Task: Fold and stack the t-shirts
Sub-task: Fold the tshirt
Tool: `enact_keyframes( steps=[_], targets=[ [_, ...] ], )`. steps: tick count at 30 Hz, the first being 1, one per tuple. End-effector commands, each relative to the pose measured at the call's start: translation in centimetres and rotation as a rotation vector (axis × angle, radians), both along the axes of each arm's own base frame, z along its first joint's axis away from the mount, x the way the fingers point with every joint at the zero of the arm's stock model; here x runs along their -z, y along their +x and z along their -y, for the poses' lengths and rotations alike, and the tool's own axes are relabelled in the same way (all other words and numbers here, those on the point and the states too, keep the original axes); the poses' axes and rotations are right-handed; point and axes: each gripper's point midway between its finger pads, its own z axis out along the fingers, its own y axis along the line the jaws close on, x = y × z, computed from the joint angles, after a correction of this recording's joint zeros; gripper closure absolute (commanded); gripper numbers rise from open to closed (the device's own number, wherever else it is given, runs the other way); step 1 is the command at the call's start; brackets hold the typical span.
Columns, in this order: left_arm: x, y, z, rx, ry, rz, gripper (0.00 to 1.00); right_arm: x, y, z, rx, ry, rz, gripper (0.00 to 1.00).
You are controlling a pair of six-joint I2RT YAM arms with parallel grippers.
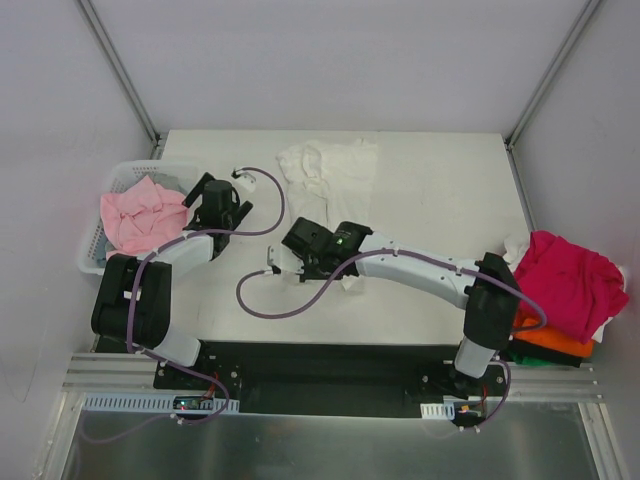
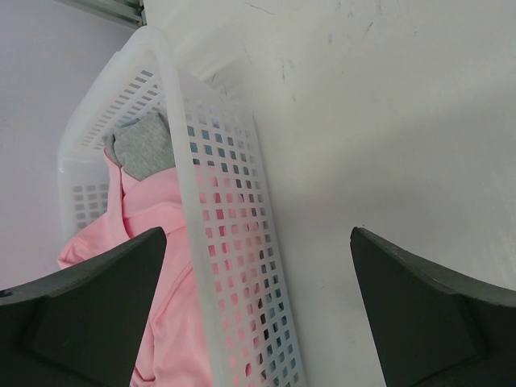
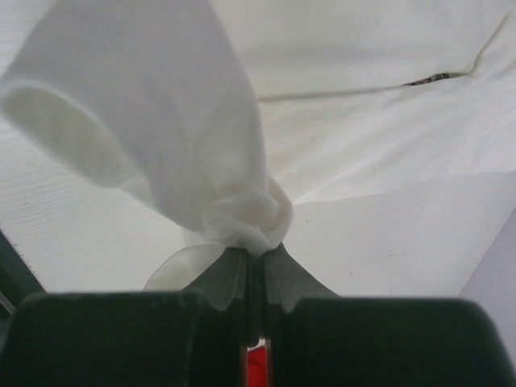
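Some t-shirts already folded. The crumpled white cloth t-shirt (image 1: 328,168) lies at upper centre in the top view. The right gripper (image 3: 254,256) is clamped tight on a bunch of its fabric. The left gripper (image 2: 258,314) is spread wide and empty above the white plastic lattice basket (image 2: 218,201), which holds the pale pink t-shirt (image 1: 140,215). The magenta and orange tees (image 1: 570,280) are stacked at the right edge.

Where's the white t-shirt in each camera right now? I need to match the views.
Top external: white t-shirt lies at upper centre of the table.
Left wrist: not in it; it shows the basket and a pink t-shirt.
Right wrist: fills the upper picture, a bunch pinched in the right gripper.
Shared landmark: the white table, seen in every view.
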Motion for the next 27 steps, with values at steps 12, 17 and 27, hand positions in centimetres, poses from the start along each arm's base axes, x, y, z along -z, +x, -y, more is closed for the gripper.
enact_keyframes(
  steps=[12,17,27],
  targets=[
    [-0.3,0.6,1.0,0.022,-0.034,0.026,0.01,-1.0,10.7,1.9,0.114,-0.055,0.073,0.99],
    [-0.2,0.6,1.0,0.021,-0.029,0.026,0.01,0.8,12.4,1.5,0.121,-0.061,0.054,0.99],
    [0.2,0.7,1.0,0.024,-0.022,0.020,0.01,3.4,14.2,-0.3,0.121,-0.044,0.037,0.99]
  ],
)
